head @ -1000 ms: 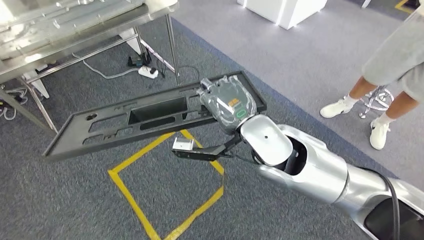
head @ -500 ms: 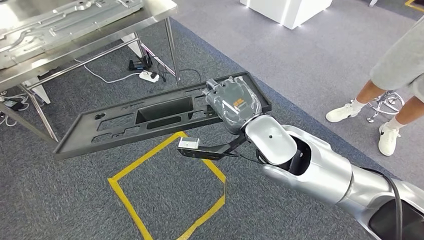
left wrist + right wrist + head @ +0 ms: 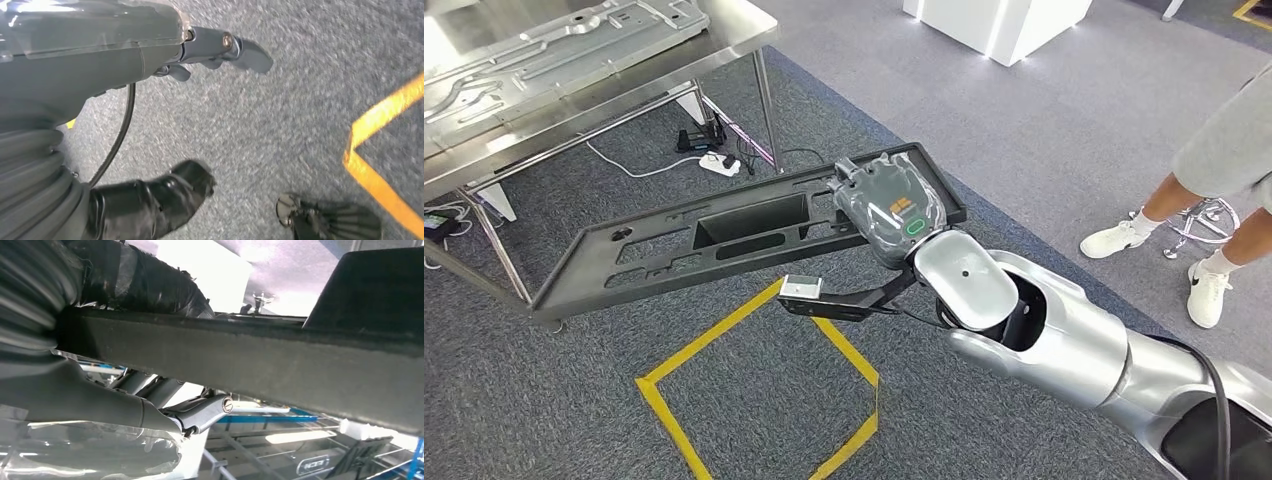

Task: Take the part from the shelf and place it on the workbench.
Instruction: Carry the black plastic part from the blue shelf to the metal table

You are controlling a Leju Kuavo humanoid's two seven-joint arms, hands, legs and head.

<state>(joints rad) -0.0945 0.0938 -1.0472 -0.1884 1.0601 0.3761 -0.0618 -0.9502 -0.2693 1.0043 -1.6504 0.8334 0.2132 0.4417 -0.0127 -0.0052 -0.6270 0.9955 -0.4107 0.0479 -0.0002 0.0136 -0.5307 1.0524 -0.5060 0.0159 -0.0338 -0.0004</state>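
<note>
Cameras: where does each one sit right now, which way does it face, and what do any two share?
Head view: high, facing down at carpet; right hand grips the black part.
Left wrist view: behind the left hand, facing carpet and yellow tape.
Right wrist view: under the part's edge, facing across the room.
Shared: head and right wrist show the part; head and left wrist, tape.

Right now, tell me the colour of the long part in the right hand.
Black part; best in the head view.

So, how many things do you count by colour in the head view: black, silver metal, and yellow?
Black: 1, long black plastic panel held by right hand
Silver metal: 3, steel workbench, sheet-metal part on it, stool base
Yellow: 1, yellow tape square on floor
Total: 5
</note>
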